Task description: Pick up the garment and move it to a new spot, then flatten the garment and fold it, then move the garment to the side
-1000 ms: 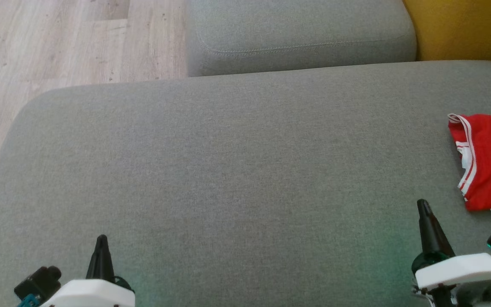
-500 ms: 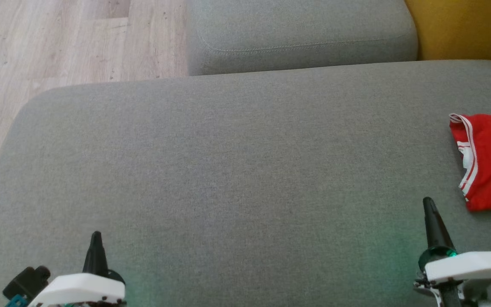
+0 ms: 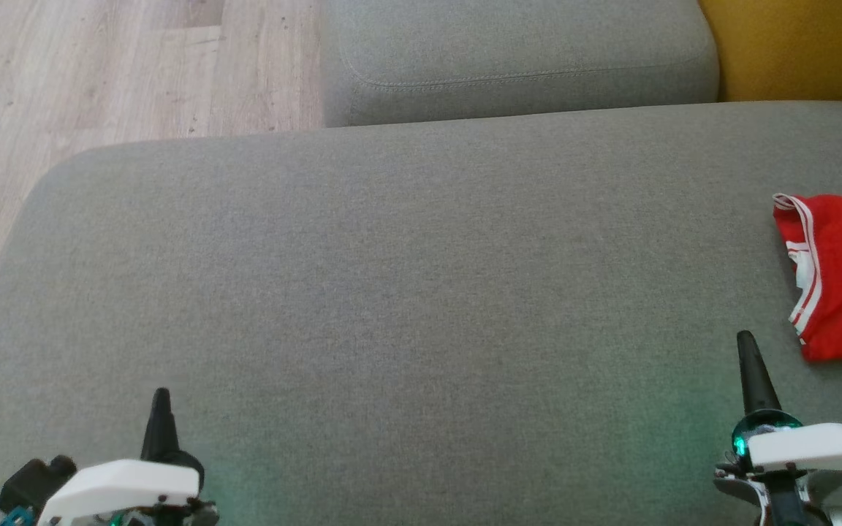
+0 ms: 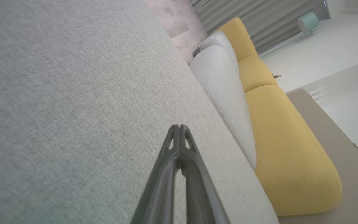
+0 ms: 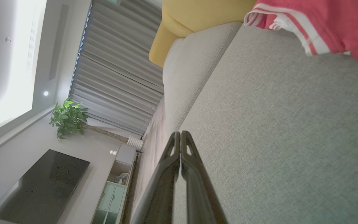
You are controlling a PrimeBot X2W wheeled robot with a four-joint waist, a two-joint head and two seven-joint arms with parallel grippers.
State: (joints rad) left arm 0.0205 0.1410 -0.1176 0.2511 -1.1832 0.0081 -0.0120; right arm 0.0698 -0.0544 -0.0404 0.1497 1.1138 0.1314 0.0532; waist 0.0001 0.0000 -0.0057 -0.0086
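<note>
The garment [image 3: 841, 274] is red with white stripes and lies folded at the right edge of the grey sofa seat [image 3: 392, 292], partly cut off by the head view. It also shows as red cloth [image 5: 322, 21] at the top right of the right wrist view. My right gripper [image 3: 746, 340] is shut and empty, low at the right, a little in front and left of the garment. My left gripper [image 3: 161, 394] is shut and empty at the lower left, far from the garment. Both pairs of fingers [image 4: 179, 130] [image 5: 180, 135] are pressed together over bare fabric.
A second grey cushion [image 3: 516, 58] lies behind the seat, with a yellow cushion [image 3: 794, 44] to its right. Wooden floor [image 3: 99, 73] runs past the seat's rounded left edge. A television [image 5: 39, 183], cabinet and plant [image 5: 68, 118] stand across the room.
Both grippers have moved slightly away from the bottom of the head view, the right one drifting rightward. The garment lies where it was.
</note>
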